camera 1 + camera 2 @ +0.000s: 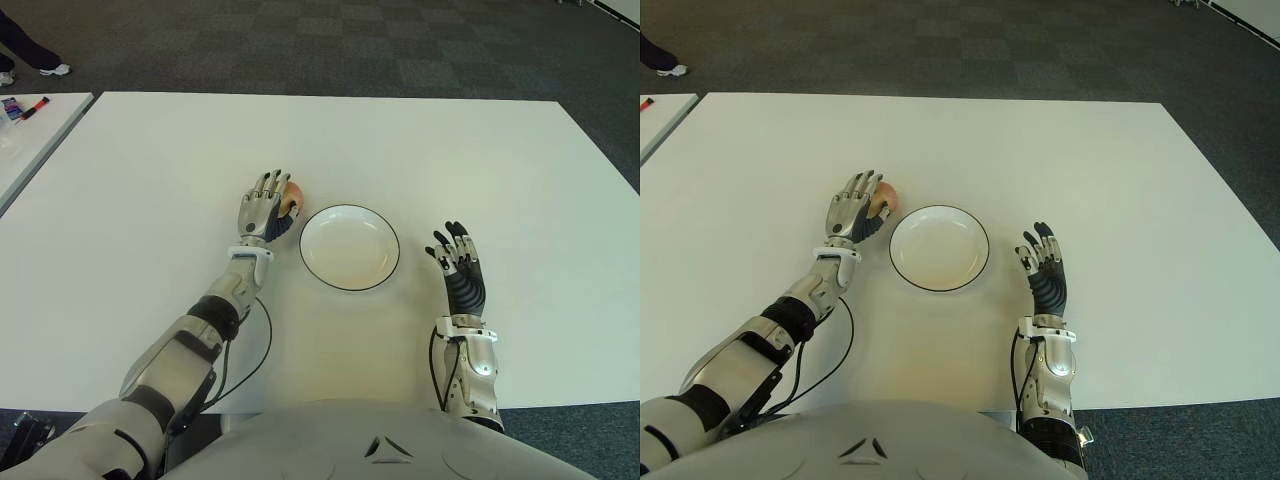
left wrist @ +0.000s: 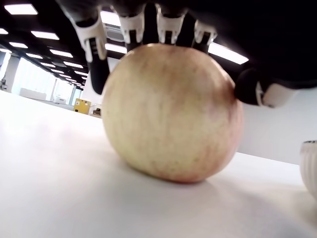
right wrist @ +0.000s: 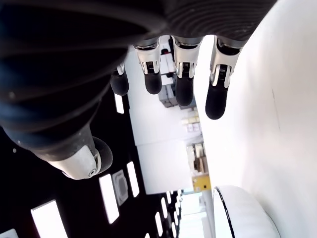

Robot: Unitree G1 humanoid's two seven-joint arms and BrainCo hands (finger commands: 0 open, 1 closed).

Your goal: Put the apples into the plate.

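Left hand [image 1: 264,210], just left of frame centre, cups its fingers over the apple [image 1: 292,198], which sits on the white table [image 1: 150,180] beside the empty plate [image 1: 349,247]. Right hand [image 1: 459,265], right of the plate, hangs relaxed, fingers spread, holding nothing.

Glossy plate [image 1: 349,247], matt table [image 1: 150,180], smooth-skinned apple [image 2: 171,111].
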